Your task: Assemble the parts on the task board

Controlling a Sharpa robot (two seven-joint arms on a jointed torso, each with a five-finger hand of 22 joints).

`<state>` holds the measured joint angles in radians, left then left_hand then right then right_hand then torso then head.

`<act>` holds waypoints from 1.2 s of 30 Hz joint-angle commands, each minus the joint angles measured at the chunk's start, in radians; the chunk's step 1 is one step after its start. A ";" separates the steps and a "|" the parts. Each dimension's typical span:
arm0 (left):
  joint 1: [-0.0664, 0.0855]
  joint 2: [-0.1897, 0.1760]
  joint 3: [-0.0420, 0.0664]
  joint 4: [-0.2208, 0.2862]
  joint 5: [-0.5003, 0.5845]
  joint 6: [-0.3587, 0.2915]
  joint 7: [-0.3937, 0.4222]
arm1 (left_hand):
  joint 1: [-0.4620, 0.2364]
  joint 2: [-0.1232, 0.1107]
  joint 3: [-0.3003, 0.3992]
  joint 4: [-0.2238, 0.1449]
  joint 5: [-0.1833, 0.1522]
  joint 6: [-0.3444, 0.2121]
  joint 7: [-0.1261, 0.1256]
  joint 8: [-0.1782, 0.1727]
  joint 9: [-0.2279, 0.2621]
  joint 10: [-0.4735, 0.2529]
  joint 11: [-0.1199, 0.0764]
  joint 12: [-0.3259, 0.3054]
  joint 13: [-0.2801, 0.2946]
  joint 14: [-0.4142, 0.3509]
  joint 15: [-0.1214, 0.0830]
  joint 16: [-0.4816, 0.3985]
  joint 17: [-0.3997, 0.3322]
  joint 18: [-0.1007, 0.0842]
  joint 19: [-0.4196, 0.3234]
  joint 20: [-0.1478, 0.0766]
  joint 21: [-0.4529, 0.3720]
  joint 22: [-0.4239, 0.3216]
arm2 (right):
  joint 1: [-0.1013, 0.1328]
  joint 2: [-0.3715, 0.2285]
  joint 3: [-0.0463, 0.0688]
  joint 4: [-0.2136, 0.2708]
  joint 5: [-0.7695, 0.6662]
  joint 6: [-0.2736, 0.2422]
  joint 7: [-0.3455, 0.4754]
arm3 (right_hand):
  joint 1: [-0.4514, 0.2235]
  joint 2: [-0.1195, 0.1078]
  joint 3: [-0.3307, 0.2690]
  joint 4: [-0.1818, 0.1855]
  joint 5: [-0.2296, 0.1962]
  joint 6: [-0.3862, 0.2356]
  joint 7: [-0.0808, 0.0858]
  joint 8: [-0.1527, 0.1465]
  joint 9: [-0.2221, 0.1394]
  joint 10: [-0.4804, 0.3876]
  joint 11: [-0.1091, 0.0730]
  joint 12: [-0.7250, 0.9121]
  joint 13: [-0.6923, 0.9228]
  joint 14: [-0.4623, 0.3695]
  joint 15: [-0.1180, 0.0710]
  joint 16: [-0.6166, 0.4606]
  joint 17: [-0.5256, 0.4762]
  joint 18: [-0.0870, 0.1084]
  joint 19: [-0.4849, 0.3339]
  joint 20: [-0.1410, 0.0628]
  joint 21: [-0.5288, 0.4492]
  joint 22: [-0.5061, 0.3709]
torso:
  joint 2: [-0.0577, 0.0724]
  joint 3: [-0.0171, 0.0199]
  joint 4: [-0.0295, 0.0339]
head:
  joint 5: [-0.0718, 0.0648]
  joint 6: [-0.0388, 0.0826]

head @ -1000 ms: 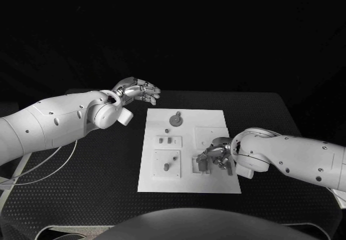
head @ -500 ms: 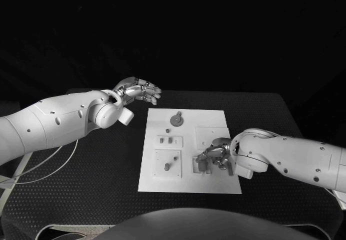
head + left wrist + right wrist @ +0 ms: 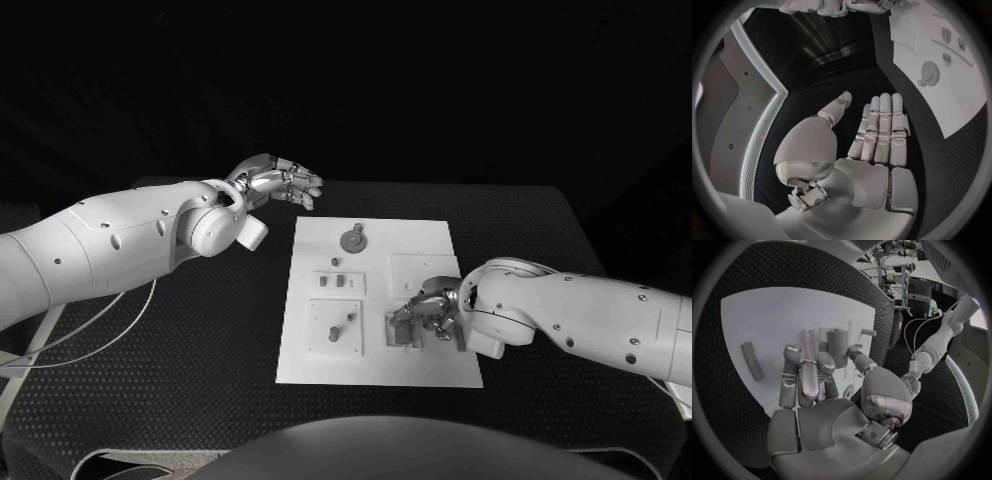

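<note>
The white task board [image 3: 372, 366] lies mid-table with grey parts on it: a round part [image 3: 353, 239] at its far end, a small block [image 3: 339, 283] and a peg [image 3: 333, 332] in a square plate. My right hand [image 3: 424, 316] is low over the board's near right area. In the right wrist view a finger and the thumb of my right hand [image 3: 811, 377] pinch an upright grey cylinder [image 3: 837, 347] standing on the board [image 3: 767, 315]. My left hand [image 3: 280, 181] hovers beyond the board's far left corner, fingers gently curled and close together, holding nothing [image 3: 879, 130].
A loose grey pin [image 3: 751, 360] lies flat on the board beside my right hand's fingers. The black table [image 3: 188, 340] has bare surface on both sides of the board. A white cable [image 3: 87, 335] hangs under my left arm.
My right hand has shifted slightly leftward over the board's near right area. The left arm and hand have stayed put.
</note>
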<state>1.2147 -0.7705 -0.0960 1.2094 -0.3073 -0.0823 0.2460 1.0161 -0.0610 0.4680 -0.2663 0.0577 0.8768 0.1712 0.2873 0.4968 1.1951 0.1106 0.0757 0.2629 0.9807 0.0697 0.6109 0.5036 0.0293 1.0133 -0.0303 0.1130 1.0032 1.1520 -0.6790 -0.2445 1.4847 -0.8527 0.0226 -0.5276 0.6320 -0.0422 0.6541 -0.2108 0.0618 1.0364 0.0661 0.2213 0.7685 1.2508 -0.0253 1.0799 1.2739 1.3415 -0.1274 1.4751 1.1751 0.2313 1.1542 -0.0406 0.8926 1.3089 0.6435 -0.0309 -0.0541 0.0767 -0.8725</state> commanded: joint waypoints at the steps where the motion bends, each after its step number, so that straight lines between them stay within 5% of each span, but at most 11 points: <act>1: 0.003 0.001 0.001 0.002 0.006 0.015 0.007 | -0.007 0.002 0.000 0.005 -0.005 -0.001 0.003 -0.001 -0.001 0.001 0.002 -0.003 0.000 0.006 -0.001 -0.005 0.001 0.018 0.010 0.000 -0.007 0.002 | -0.006 0.003 -0.003 0.002 -0.003 0.023 0.000 | -0.012 0.001 -0.002 0.007 0.006 0.019 0.014 0.000 0.001 -0.012 -0.005 -0.003 -0.001 -0.005 -0.005 -0.001 -0.002 0.031 0.001 0.002 -0.003 0.017 | 0.000 -0.0003 -0.0002 | 0.002 0.000; 9: 0.003 0.000 0.001 0.002 0.006 0.015 0.007 | -0.007 0.003 0.000 0.006 -0.005 -0.001 0.003 -0.001 -0.001 0.001 0.002 -0.003 0.000 0.006 -0.001 -0.005 0.002 0.018 0.010 0.000 -0.007 0.002 | -0.008 0.006 -0.003 -0.003 -0.003 0.024 0.001 | -0.019 -0.007 -0.002 0.010 0.005 0.018 0.015 -0.001 0.001 -0.017 -0.004 -0.007 -0.004 -0.007 -0.005 -0.002 -0.004 0.031 -0.001 0.002 -0.003 0.018 | 0.000 -0.0002 -0.0003 | 0.005 0.000; 17: 0.003 -0.001 0.001 0.002 0.006 0.015 0.007 | -0.008 0.004 0.000 0.007 -0.004 -0.001 0.003 -0.001 -0.002 0.001 0.002 -0.003 0.000 0.006 -0.001 -0.006 0.003 0.018 0.010 0.000 -0.007 0.002 | -0.012 0.011 -0.003 -0.006 -0.004 0.024 0.003 | -0.038 -0.046 0.003 0.028 0.006 0.013 0.016 -0.006 0.001 -0.026 -0.002 -0.012 -0.009 -0.013 -0.004 -0.003 -0.010 0.031 -0.003 0.002 -0.005 0.017 | 0.000 0.0002 -0.0003 | 0.005 0.000; 36: 0.003 -0.002 0.001 0.002 0.006 0.014 0.006 | -0.008 0.005 0.000 0.008 -0.004 -0.001 0.003 -0.001 -0.002 0.001 0.002 -0.003 0.000 0.006 -0.001 -0.006 0.003 0.018 0.010 0.000 -0.007 0.002 | -0.014 0.015 -0.003 -0.007 -0.018 -0.003 0.010 | -0.050 -0.092 0.024 0.061 0.006 -0.002 0.022 -0.017 0.001 -0.054 0.002 -0.033 -0.026 -0.027 0.001 -0.006 -0.023 0.031 -0.007 0.002 -0.007 0.017 | 0.000 0.0000 -0.0004 | 0.006 0.000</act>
<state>1.2147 -0.7731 -0.0960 1.2098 -0.3071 -0.0810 0.2453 1.0164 -0.0613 0.4680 -0.2663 0.0577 0.8768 0.1712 0.2873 0.4961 1.1951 0.1106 0.0757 0.2629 0.9807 0.0697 0.6109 0.5054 0.0373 1.0170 -0.0339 0.1092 1.0039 1.1443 -0.6685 -0.2443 1.4762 -0.8549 0.0277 -0.5273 0.5810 -0.1305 0.6783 -0.1536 0.0618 1.0386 0.0882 0.2109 0.7717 1.2051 -0.0234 1.0508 1.2486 1.3192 -0.1273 1.4752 1.1531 0.2324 1.1503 -0.0371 0.8925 1.3089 0.6436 -0.0309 -0.0546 0.0832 -0.8725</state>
